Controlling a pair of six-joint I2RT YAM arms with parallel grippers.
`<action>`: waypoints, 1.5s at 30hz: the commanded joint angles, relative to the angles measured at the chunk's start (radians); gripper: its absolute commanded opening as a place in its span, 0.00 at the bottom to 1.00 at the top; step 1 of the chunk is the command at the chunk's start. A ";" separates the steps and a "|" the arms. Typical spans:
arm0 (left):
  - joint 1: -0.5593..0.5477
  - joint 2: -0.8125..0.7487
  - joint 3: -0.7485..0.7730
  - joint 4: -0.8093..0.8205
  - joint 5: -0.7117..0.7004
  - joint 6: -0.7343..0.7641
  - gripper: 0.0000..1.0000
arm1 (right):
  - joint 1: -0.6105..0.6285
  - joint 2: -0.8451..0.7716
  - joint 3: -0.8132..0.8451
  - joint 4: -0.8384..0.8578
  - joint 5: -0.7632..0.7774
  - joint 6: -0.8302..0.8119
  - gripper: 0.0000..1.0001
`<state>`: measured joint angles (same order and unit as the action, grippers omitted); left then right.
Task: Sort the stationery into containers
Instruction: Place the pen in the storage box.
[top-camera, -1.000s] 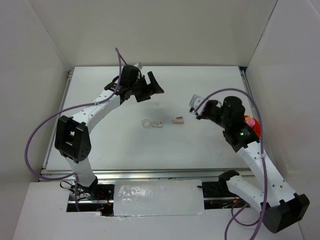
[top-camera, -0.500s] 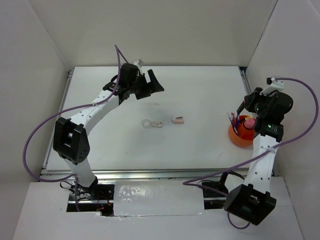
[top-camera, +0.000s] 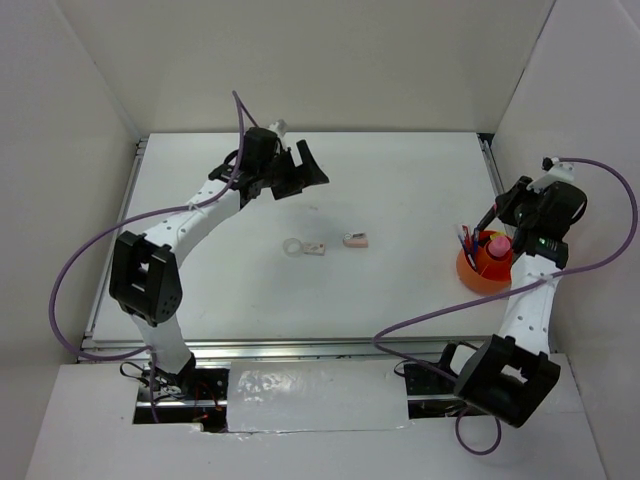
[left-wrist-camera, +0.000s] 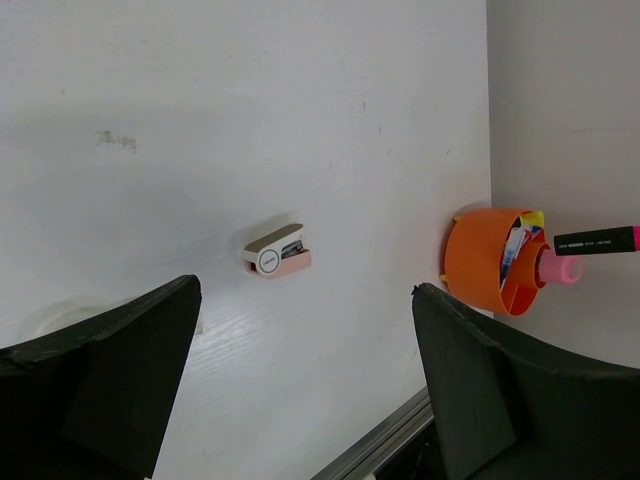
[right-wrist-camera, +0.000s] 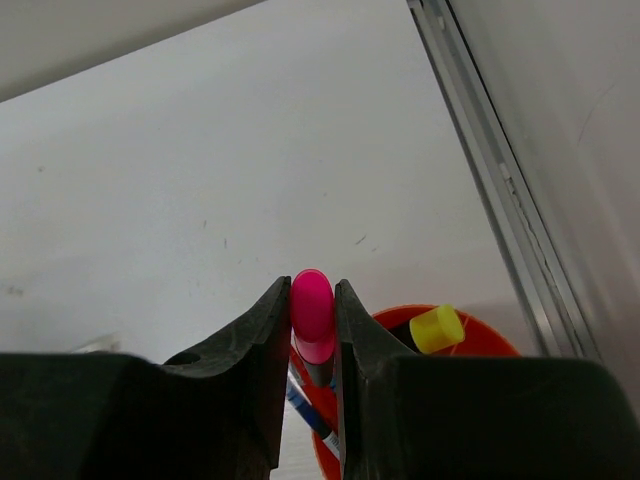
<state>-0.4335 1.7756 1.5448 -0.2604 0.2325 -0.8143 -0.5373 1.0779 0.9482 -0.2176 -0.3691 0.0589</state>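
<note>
Right hand (right-wrist-camera: 313, 300) clamped on pink-capped highlighter (right-wrist-camera: 313, 322) at its cap end, over orange cup (top-camera: 480, 278) at 3 o'clock on the counter (top-camera: 400, 190), probably lined up for drop-in. Left hand (top-camera: 303, 172) spread empty at 11 o'clock, parked clear.

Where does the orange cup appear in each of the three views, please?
Top external: orange cup far right, mid-height.
Left wrist: cup right of centre, beside the wall.
Right wrist: cup bottom right of centre, partly cut off.
Shared landmark: table's right edge beside it.
</note>
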 joint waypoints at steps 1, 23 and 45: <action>0.018 0.022 0.034 0.015 0.002 0.014 0.99 | -0.009 0.027 0.060 0.054 0.025 -0.011 0.00; 0.068 0.082 0.026 0.035 0.079 -0.023 0.99 | -0.009 0.243 0.150 -0.040 0.068 -0.122 0.01; 0.078 0.110 0.034 0.027 0.084 -0.037 0.99 | -0.009 0.306 0.161 -0.155 0.041 -0.133 0.00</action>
<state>-0.3622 1.8767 1.5448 -0.2607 0.2943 -0.8425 -0.5377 1.3842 1.0611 -0.3466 -0.3130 -0.0612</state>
